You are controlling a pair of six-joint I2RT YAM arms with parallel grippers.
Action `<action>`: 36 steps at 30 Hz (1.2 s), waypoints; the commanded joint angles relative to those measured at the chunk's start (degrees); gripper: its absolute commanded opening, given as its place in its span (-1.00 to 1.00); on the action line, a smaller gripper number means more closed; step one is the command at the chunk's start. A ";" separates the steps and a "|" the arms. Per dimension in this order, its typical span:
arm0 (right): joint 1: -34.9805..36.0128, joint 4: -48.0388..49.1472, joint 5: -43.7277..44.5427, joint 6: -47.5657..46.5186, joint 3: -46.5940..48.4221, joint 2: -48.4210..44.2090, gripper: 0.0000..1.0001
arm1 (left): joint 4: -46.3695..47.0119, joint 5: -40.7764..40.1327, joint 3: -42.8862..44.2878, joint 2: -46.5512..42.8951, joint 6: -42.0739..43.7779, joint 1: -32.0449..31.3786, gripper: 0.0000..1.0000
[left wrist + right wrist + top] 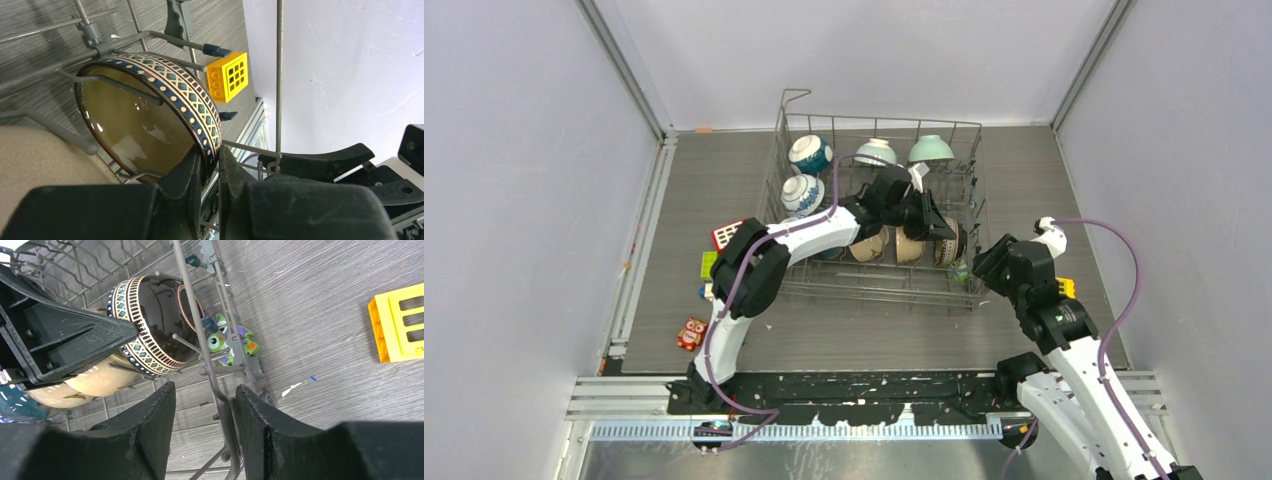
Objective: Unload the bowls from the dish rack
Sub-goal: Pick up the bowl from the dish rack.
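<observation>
1. The patterned bowl (150, 125) is stood on its edge between the tines at the right end of the dish rack (192, 305), just beside a beige bowl (30, 160). More bowls are seen in the far row of the rack.
2. Its rim is pinched by the fingers (187, 175) of the left gripper (210, 162), one inside the bowl and one outside. They are closed on the rim.
3. A tine is seen crossing the open face of the bowl. A straight lift along the tines is therefore judged best, with no tilt toward the beige bowl, until the rim is free of the wires.
4. Only a thin edge is held, so a slow lift is advised, because the glazed bowl may swing or slip.
5. The fingers (150, 430) of the right gripper (205, 405) are held open on either side of a wire of the rack's end frame. Nothing is gripped, and contact with the wire cannot be told.
6. A bare part of the counter (874, 340), away from the yellow block (229, 76), is suggested for setting down.
</observation>
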 commanded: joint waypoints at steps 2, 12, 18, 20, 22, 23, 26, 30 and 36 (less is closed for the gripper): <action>-0.07 1.96 0.92 -0.43 -0.36 0.72 0.00 | 8.37 2.44 -1.12 -0.24 -1.59 0.58 -0.92; 0.01 1.08 3.44 0.10 -0.73 2.22 -0.30 | 16.89 4.51 -5.09 -2.29 -3.57 1.53 -1.00; -0.07 0.50 4.88 0.12 -0.66 2.26 -0.49 | 23.69 5.69 -7.43 -3.82 -5.59 1.99 -1.00; -0.06 0.53 4.92 0.12 -0.72 2.23 -0.54 | 23.95 5.94 -7.45 -4.02 -5.64 2.00 -1.00; -0.03 0.45 4.96 0.27 -0.89 2.15 -0.57 | 24.32 6.06 -7.48 -4.19 -5.73 1.95 -1.00; -0.02 0.46 4.93 0.23 -0.98 2.11 -0.59 | 24.45 6.05 -7.53 -4.25 -5.80 1.97 -1.00; -0.04 0.36 4.99 0.30 -1.08 1.83 -0.63 | 25.34 6.15 -7.61 -4.25 -6.29 2.00 -1.00; -0.06 0.13 5.10 0.21 -1.00 1.71 -0.80 | 26.88 6.45 -7.54 -4.38 -7.39 1.95 -1.00; 0.02 -0.34 5.78 0.38 -0.99 1.64 -0.99 | 27.88 6.70 -7.14 -5.60 -7.87 2.08 -1.00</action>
